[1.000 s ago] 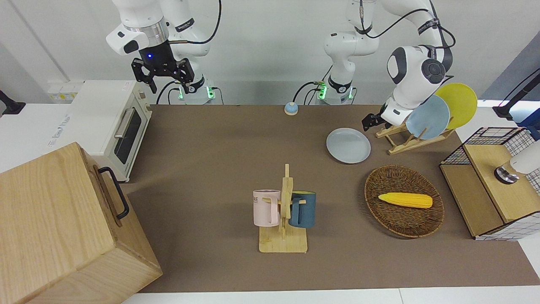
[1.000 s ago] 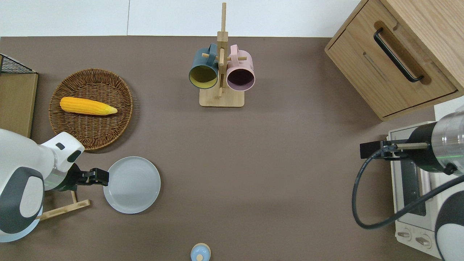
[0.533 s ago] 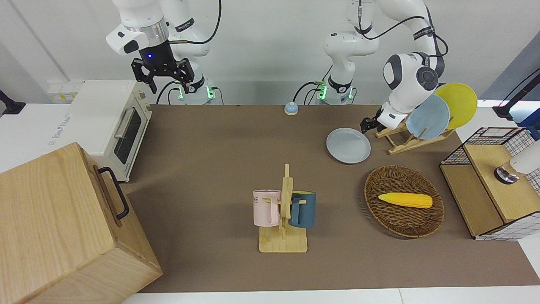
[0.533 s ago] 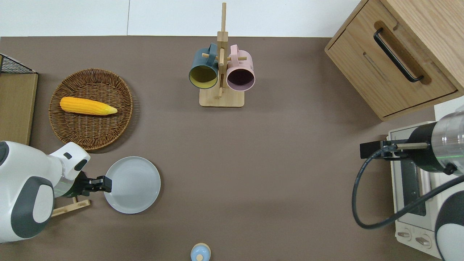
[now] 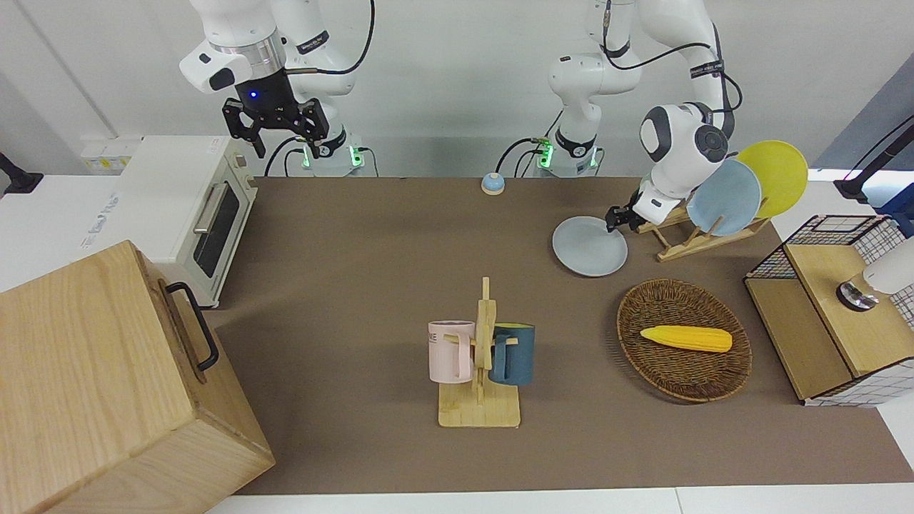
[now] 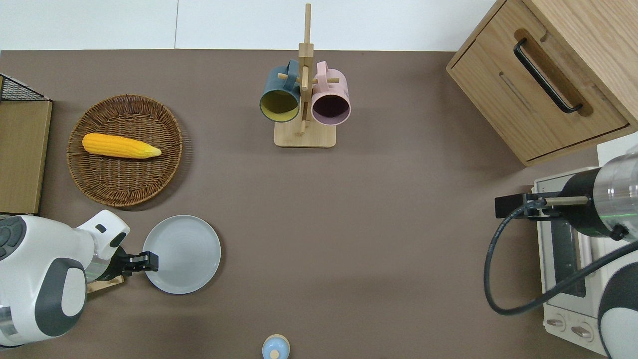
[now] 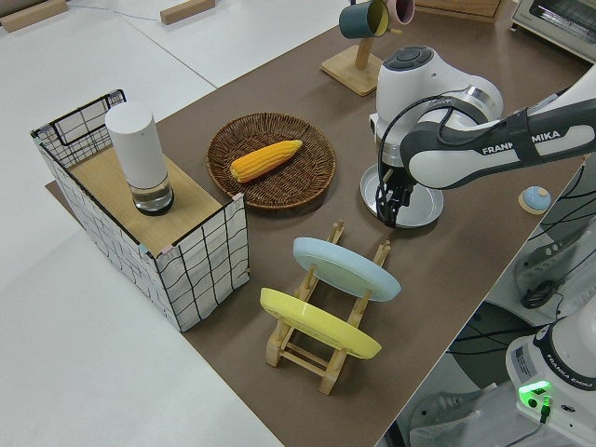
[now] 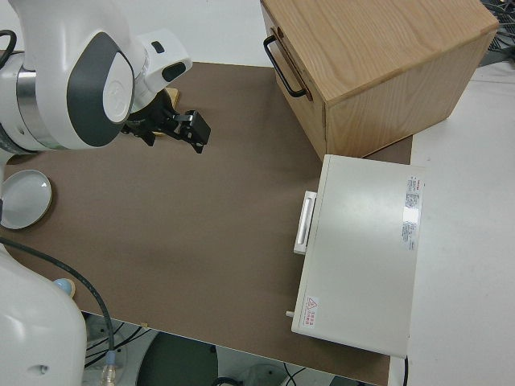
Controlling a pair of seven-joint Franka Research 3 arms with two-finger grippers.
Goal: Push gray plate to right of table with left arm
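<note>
The gray plate (image 5: 590, 246) lies flat on the brown table (image 5: 357, 235), between the plate rack and the table's middle. It also shows in the overhead view (image 6: 182, 254) and in the left side view (image 7: 414, 207). My left gripper (image 5: 615, 220) is low at the plate's rim, on the side toward the left arm's end of the table. In the overhead view the left gripper (image 6: 149, 262) overlaps that rim, and its fingers are partly open and empty. My right gripper (image 5: 284, 143) is parked.
A wooden rack holds a bluer plate (image 5: 725, 196) and a yellow plate (image 5: 775, 175) beside the gray plate. A wicker basket (image 6: 124, 199) with corn lies farther from the robots. A mug rack (image 6: 304, 137), a small bell (image 6: 275, 346), a toaster oven (image 5: 186, 207) and a wooden cabinet (image 5: 93, 371) stand around.
My left gripper has come down from beside the plate rack to the gray plate's rim. The plate has not visibly moved. The right arm is still.
</note>
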